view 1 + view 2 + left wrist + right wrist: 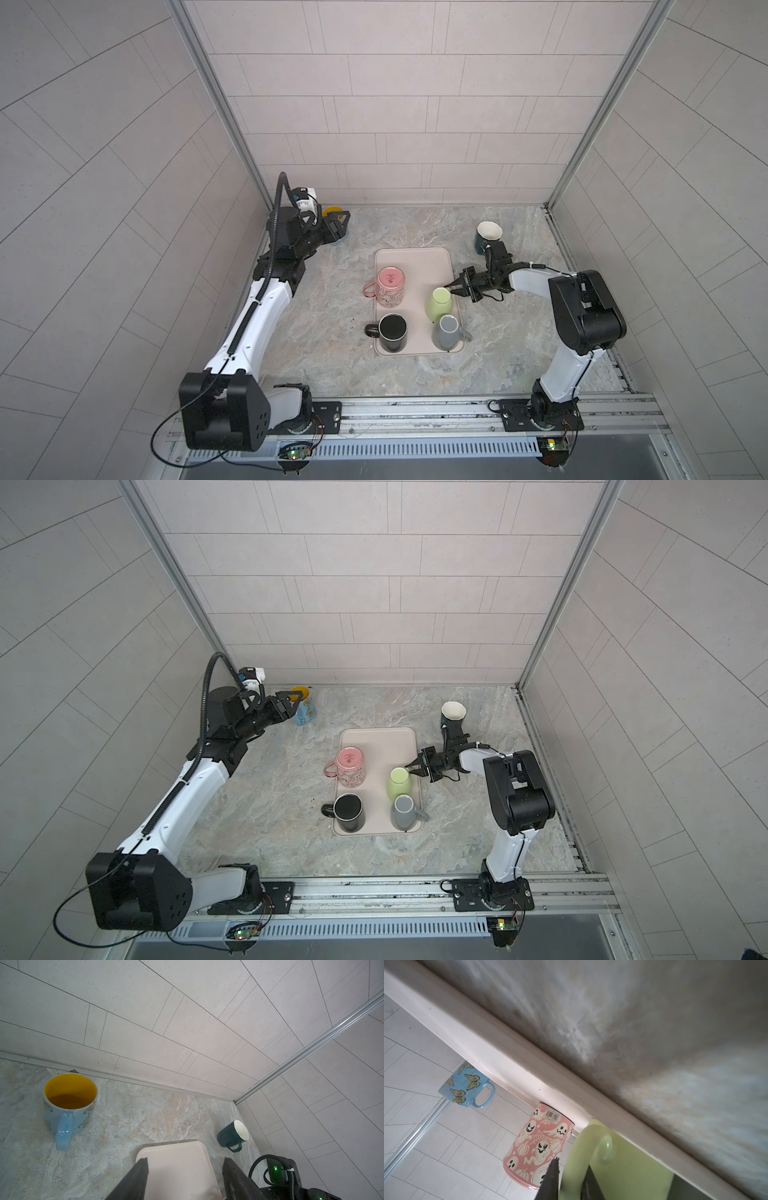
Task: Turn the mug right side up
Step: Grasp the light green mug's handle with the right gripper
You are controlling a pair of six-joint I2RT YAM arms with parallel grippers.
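A pale green mug (439, 305) (400, 783) stands base up on the right side of the pink tray (415, 262). My right gripper (449, 287) (409, 769) reaches in from the right at the mug's upper edge. In the right wrist view, my right gripper (572, 1164) has a dark finger on each side of the green handle (575, 1147), shut on it. My left gripper (338, 218) (185, 1160) hangs open and empty at the back left, beside a blue mug (68, 1105).
A pink ghost mug (390, 286), a black mug (392, 332) and a grey mug (448, 332) share the tray. The grey one is close in front of the green mug. A dark green mug (487, 237) stands upright on the counter behind my right arm. Walls close three sides.
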